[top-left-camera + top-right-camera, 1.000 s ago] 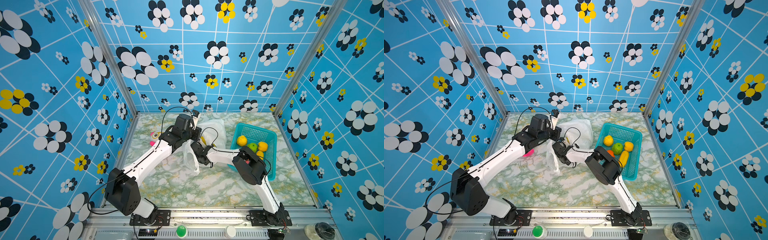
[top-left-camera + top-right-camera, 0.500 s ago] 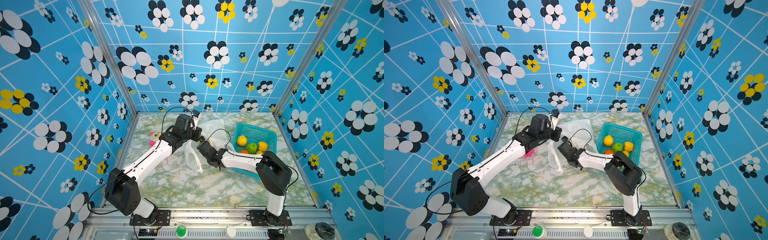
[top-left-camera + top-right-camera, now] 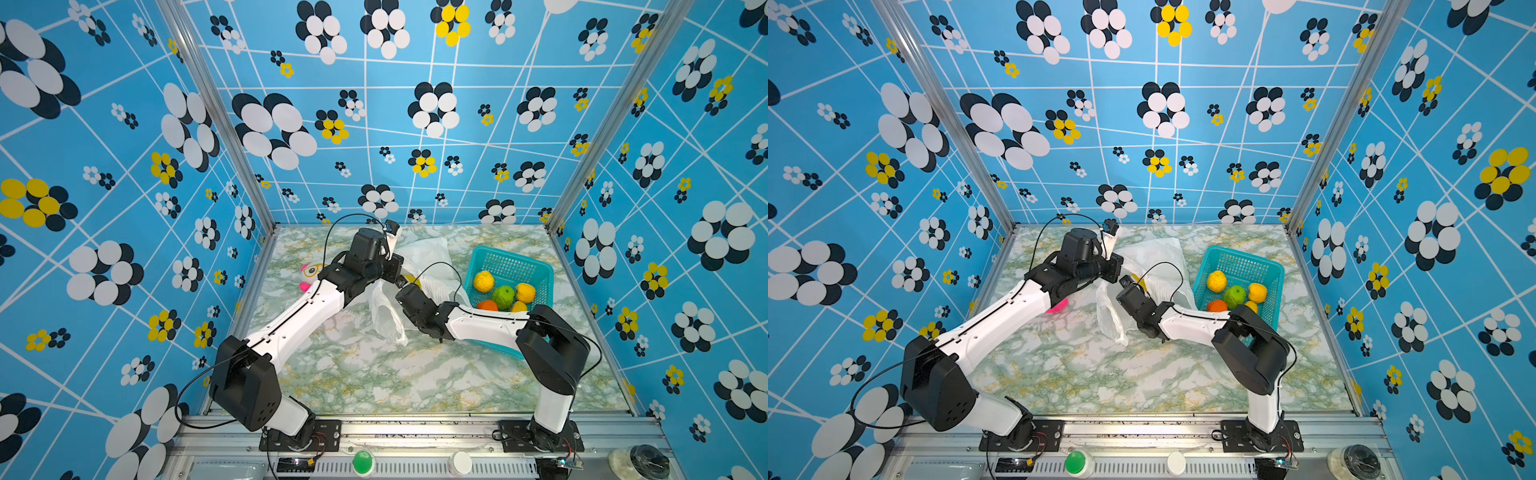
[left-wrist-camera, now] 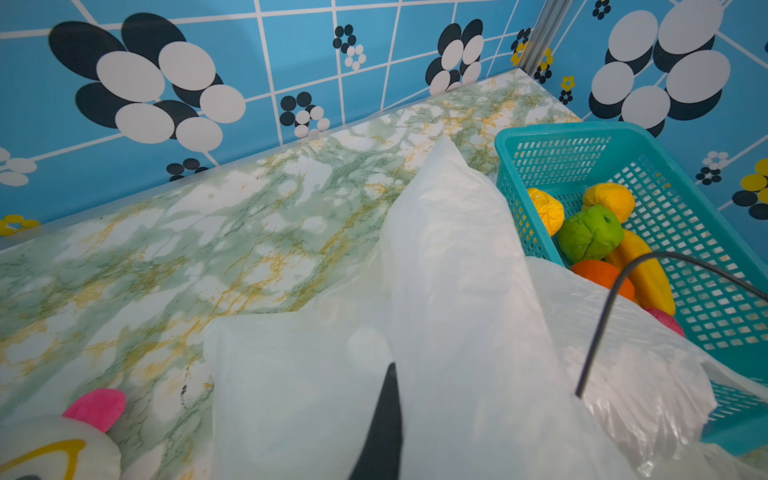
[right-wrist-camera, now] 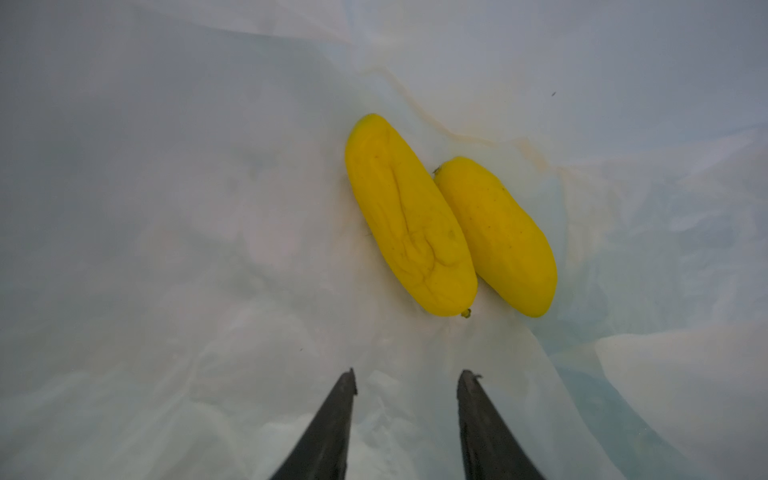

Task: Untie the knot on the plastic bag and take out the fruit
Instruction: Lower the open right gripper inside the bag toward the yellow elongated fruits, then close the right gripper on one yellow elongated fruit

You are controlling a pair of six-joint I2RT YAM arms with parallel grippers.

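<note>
**A:** Bag first. Where is it?

**B:** The plastic bag (image 3: 424, 255) lies at the back of the marble table (image 3: 374, 374), between the left arm and the teal basket (image 3: 511, 266). One flap is lifted and hangs loose. No knot shows in any view and the mouth gapes, so I judge the untying done.

**A:** What's inside?

**B:** Two oblong yellow fruits (image 5: 409, 220) lie side by side, touching, on the film. I can't see anything else in there.

**A:** Claws?

**B:** The left gripper (image 4: 388, 374) is closed, pinching bag film and holding it up. The right gripper (image 5: 411, 378) is inside the bag mouth with its fingers apart and nothing between them, just short of the fruits.

**A:** So which step is this?

**B:** Taking out the fruit, and late in it by my reading. The basket already holds yellow, green and orange pieces (image 3: 503, 297).

**A:** Next move?

**B:** It likely calls for the right claw to advance and straddle the wrinkled fruit across its narrow width. It should close on that one alone, clear of its neighbour and the film. The left has to hold the mouth up.

**A:** Anything else around?

**B:** A plush toy (image 3: 309, 274) beside the left arm, not involved.
</note>
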